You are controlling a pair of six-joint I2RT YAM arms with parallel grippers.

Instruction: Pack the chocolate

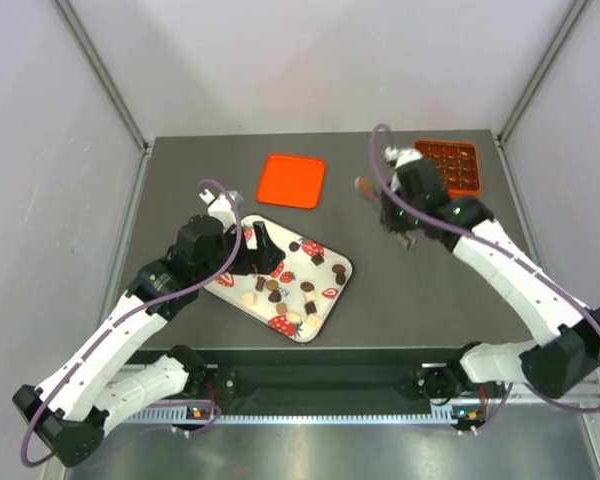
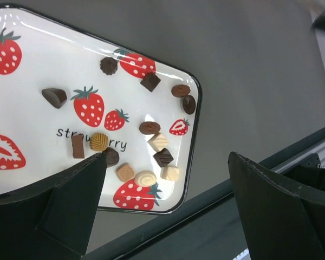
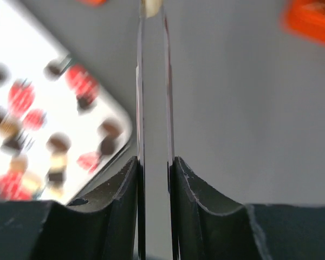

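The left pincer (image 1: 263, 250) hangs over a white strawberry-print tray (image 1: 345, 268) with its two fingers spread wide and nothing between them. Below and just beyond its tips lie the chocolate pieces (image 2: 151, 146), dark brown, light brown and cream, scattered loose on the tray. Most are bunched closer to the left finger (image 2: 70, 206), and in the wrist view a dark round one shows right at that finger's edge. A few more sit farther out towards the tray's far rim. To the right and farther back, well clear of the tray, the right pincer (image 1: 365, 190) is held above the bare table. Its thin fingers are drawn close together with only a narrow slit between them, and a tan chocolate (image 3: 150, 5) is pinched at their tips, cut off by the top edge of the wrist view. Left of those tips a flat orange lid (image 1: 292, 180) lies on the table. To the right and a little beyond stands an orange box (image 1: 450, 165) divided into small squares. What is in the squares is too small to tell. The table (image 1: 430, 300) is dark grey and matt, and pale walls (image 1: 300, 60) close it in behind and on both sides.
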